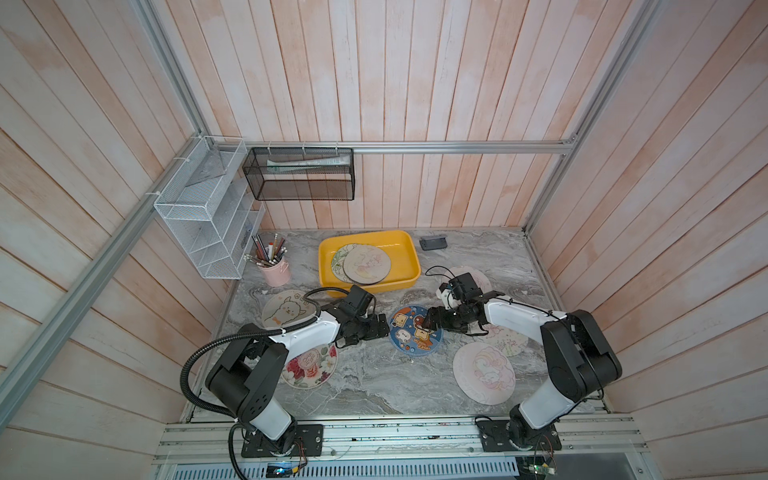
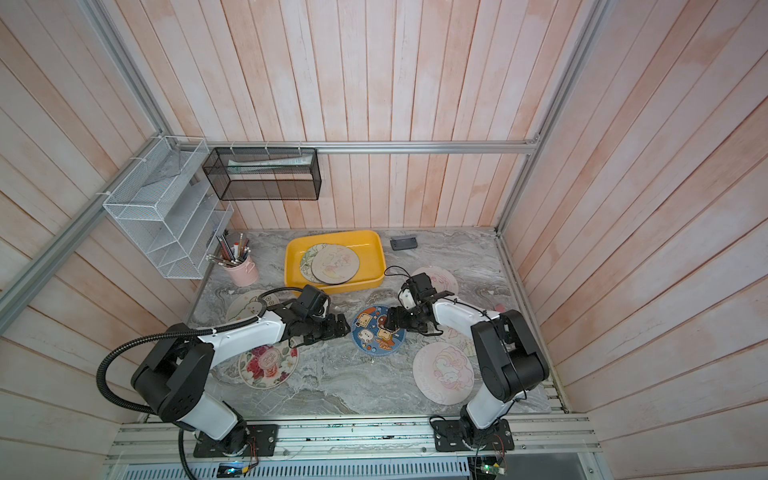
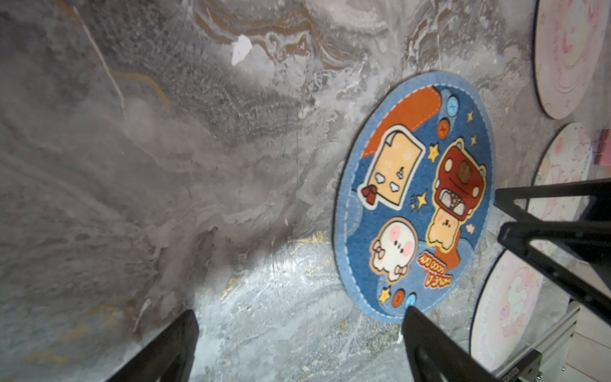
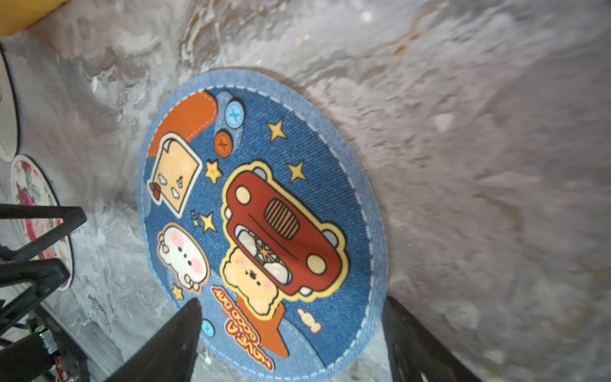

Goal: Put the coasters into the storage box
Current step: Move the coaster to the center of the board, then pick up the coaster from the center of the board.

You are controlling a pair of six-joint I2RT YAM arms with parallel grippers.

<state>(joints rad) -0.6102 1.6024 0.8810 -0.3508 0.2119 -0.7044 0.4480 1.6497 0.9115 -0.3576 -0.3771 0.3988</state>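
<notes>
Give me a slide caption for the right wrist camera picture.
Open right gripper hovering over the blue cartoon coaster lying flat on the marble tabletop.

A shallow yellow storage box [image 1: 404, 245] rests toward the back of the marble tabletop [image 1: 374, 386], two overlapping cream coasters [image 1: 368, 262] lying inside it. In front, a blue cartoon coaster [image 1: 413, 332] lies flat at centre, apart from a floral coaster [image 1: 311, 368], an alpaca coaster [image 1: 284, 311] and a pink unicorn coaster [image 1: 484, 374] spread around it.

The storage box [image 1: 399, 242] is plain yellow. The blue coaster [image 1: 409, 334] shows orange patches, yellow stars and cartoon animals; the floral coaster [image 1: 313, 368] has red-pink blooms on cream. The counter [image 1: 374, 382] is grey-veined marble.
</notes>
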